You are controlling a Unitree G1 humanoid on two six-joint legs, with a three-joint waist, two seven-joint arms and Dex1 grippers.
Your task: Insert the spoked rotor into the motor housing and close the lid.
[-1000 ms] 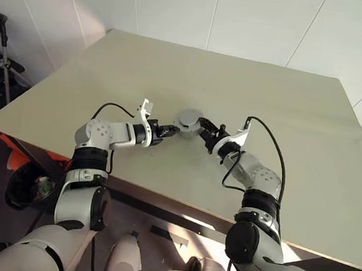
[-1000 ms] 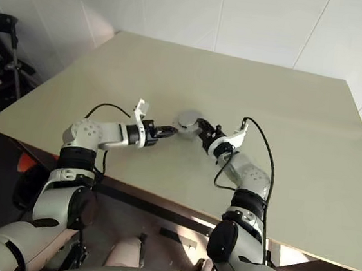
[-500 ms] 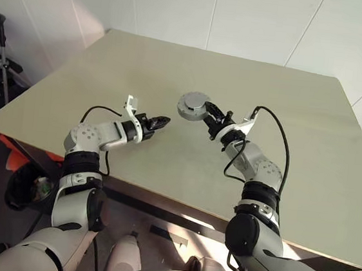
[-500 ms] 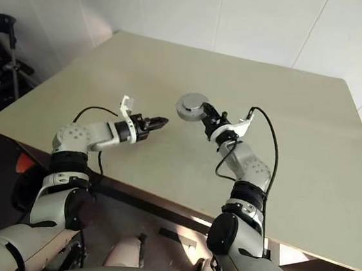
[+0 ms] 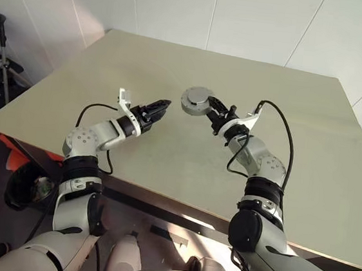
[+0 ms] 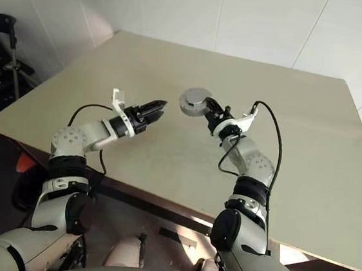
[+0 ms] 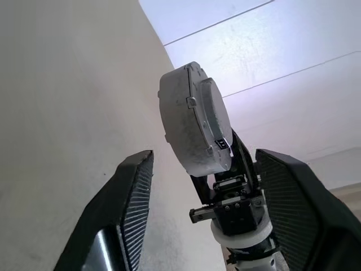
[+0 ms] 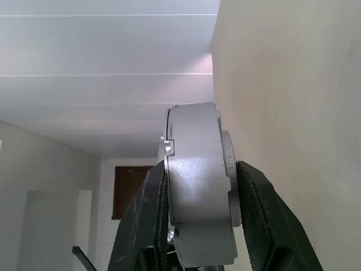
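A wide beige counter (image 5: 174, 76) fills the scene, with white panelled walls behind it. Both robot arms reach out over it, and the things they work on are lifted clear of its surface.

The right gripper (image 5: 214, 110) holds a round grey motor assembly (image 5: 194, 101) in the air above the middle of the counter. Its jaws are clamped across the thickness of the disc, one on each flat face. In the right wrist view the assembly (image 8: 197, 192) looks like a single closed puck, with the lid seated flush on the motor housing; a thin seam and a small notch mark the join. The spoked rotor cannot be seen and is judged to be shut inside.

The left gripper (image 5: 156, 110) hangs apart from the assembly, to its left, holding nothing. Its jaws have just spread open; the left wrist view shows the two ribbed black fingers (image 7: 132, 197) parted with the grey puck (image 7: 194, 121) framed between them at a distance.

Compared with one second ago: then the assembly sat low at the counter, with the left jaws closed and their tips right at its rim. Now the left arm has drawn back and risen, and the right arm has carried the assembly upward. This suggests the lid is closed but the task is not yet finished.
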